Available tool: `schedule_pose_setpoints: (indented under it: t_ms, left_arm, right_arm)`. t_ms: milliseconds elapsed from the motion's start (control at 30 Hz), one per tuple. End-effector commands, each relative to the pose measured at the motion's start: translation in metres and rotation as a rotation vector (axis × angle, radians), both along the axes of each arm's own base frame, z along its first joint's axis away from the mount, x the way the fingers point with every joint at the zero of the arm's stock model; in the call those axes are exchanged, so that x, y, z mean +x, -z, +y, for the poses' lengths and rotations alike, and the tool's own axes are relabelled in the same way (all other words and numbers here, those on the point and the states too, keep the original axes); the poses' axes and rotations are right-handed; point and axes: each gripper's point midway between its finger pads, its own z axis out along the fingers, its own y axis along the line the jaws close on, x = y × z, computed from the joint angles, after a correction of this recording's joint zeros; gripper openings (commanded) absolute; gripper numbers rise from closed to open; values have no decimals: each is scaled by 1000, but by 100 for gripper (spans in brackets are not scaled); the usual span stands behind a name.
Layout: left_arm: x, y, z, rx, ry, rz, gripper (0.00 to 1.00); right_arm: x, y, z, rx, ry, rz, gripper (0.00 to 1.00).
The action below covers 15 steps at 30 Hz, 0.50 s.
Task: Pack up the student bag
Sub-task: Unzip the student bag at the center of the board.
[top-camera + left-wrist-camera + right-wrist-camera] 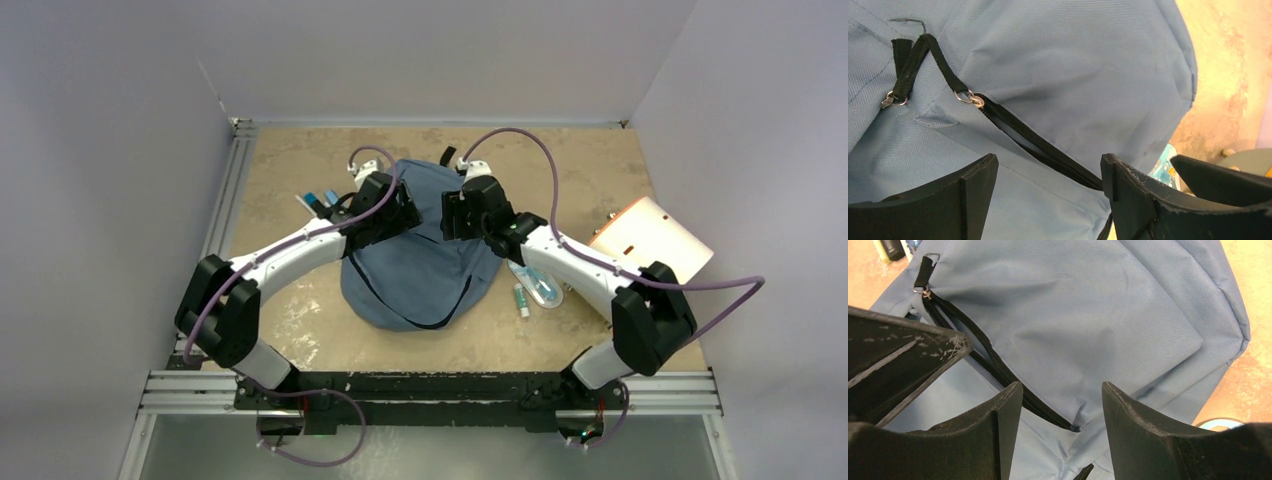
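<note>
The bag (420, 270) is laid mid-table (560, 160), and its zipper (1023, 135) is only partly opened. Pens (320, 203) at its 10 o'clock and a folder (650, 240) at 3 o'clock are not yet packed. The left gripper (1048, 167) and right gripper (1060, 390) are held wide and empty above it.

**Student bag (420, 270), slumped mid-table**

Lies flat in the middle of the tan table (300, 170), rounded end toward the near edge, narrower top end toward the far wall. Made of soft slate-blue woven fabric, loosely creased. Crossed on the upper panel by a black zipper (1038, 145) running at a slant, parted just enough to show a paler strip inside. Fitted at the zipper's upper end with two black webbing pull tabs (908, 65) on silver rings. Edged near the rounded end by a second curving black line (420, 322).
</note>
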Motion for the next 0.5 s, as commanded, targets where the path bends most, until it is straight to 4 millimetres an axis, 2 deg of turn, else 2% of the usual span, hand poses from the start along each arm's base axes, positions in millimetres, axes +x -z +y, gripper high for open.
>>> schedule_pose_setpoints:
  t_ms: [0, 300, 467]
  left_arm:
    - [6, 6, 0, 5, -55, 24, 75]
    - [-11, 54, 12, 64, -58, 107, 75]
    - [-27, 77, 23, 91, -56, 148, 70]
  right_arm:
    - [6, -19, -8, 37, 54, -52, 62]
    - [6, -20, -5, 28, 27, -52, 62]
    - [6, -17, -2, -7, -23, -48, 62]
